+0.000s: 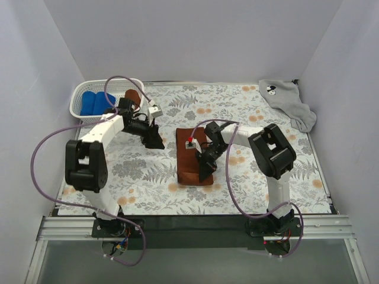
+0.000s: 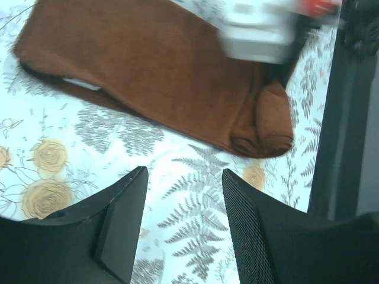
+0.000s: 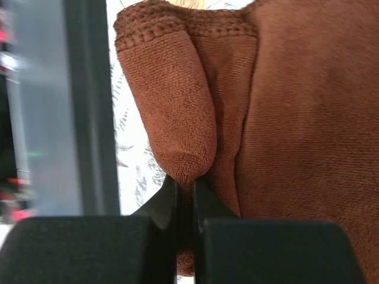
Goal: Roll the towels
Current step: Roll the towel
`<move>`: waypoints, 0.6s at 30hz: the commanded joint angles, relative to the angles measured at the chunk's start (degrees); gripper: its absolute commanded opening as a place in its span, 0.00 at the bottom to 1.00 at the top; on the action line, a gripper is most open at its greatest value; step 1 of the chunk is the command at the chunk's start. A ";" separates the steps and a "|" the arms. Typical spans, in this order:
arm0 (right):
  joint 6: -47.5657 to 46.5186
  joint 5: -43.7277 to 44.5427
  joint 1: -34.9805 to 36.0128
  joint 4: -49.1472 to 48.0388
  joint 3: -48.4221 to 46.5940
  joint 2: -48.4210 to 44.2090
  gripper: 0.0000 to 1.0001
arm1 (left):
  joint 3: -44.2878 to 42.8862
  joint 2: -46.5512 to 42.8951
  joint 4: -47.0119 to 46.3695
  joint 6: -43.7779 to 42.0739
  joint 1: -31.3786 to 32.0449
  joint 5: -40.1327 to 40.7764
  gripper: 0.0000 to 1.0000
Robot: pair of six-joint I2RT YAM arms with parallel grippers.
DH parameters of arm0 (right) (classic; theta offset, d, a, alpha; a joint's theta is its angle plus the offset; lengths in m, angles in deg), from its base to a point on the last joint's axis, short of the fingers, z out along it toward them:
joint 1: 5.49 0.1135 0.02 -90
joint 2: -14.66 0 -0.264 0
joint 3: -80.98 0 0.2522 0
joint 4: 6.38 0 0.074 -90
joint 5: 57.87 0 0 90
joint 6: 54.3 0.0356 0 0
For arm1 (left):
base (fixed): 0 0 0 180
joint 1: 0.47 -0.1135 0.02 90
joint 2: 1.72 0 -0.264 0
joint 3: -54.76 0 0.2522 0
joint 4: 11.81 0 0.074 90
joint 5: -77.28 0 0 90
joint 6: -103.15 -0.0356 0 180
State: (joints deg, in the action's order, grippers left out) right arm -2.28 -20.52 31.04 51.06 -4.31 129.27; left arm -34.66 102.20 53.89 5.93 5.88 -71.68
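The right jaws are clenched on a folded corner of the rust-brown towel (image 3: pixel 177 118), and the pinched lobe bulges just ahead of their tips. The rest of the towel lies flat on the floral bench (image 1: pixel 142 177), spreading ahead and to one side. The left jaws stand released, gripping nothing, with the towel's edge ahead of their tips. To roll well, I judge the pinch should travel evenly while the left jaws take the other corner. The terry is soft, thick and floppy, and its hem is ribbed.
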 commanded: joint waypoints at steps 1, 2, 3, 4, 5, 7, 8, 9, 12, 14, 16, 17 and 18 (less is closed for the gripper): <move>0.09 -1.14 -0.84 8.61 -3.00 6.94 0.01 | 8.40 -13.19 -10.89 0.55 5.32 7.08 0.50; 0.53 -1.23 -0.94 9.22 -3.70 8.69 0.01 | 11.03 -15.48 -12.03 -0.41 7.25 12.67 0.50; 0.80 -1.58 -1.11 9.58 -4.23 9.57 0.01 | 13.32 -20.11 -14.74 -2.16 11.28 15.51 0.50; 1.06 -1.67 -1.20 9.84 -5.63 10.28 0.01 | 18.04 -22.16 -16.24 -2.70 13.58 17.89 0.50; 1.67 -1.59 -1.20 10.45 -6.16 11.68 0.01 | 20.00 -24.01 -17.65 -3.14 15.95 20.35 0.51; 2.29 -1.32 -1.20 11.07 -8.26 13.00 0.01 | 25.61 -28.74 -22.92 -3.32 22.17 26.59 0.54; 2.99 -1.24 -1.20 11.86 -9.06 14.66 0.01 | 26.95 -29.73 -24.68 -3.24 24.56 28.62 0.56; 3.26 -1.06 -1.11 12.47 -9.76 15.64 0.01 | 27.92 -30.26 -26.79 -4.28 29.55 32.99 0.58; 2.82 -1.76 -1.20 16.69 -13.02 19.68 0.01 | 28.90 -30.01 -28.99 -5.87 37.65 36.63 0.59; 2.73 -1.94 -1.20 18.45 -14.42 21.61 0.01 | 29.42 -29.13 -30.58 -7.18 40.66 39.09 0.59; 3.08 -2.11 -1.46 18.55 -14.78 22.32 0.01 | 30.04 -27.99 -32.77 -8.50 44.25 42.15 0.58; 3.26 -2.11 -1.55 18.63 -14.96 22.94 0.01 | 30.30 -26.15 -33.30 -8.86 45.23 43.04 0.57; 3.35 -2.11 -1.38 18.72 -15.39 23.29 0.01 | 30.39 -25.35 -34.27 -8.86 46.03 44.01 0.56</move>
State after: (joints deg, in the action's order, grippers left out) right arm 2.93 -31.79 28.77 71.65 -19.74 148.39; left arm -5.11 75.05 25.20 -0.41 49.69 -34.55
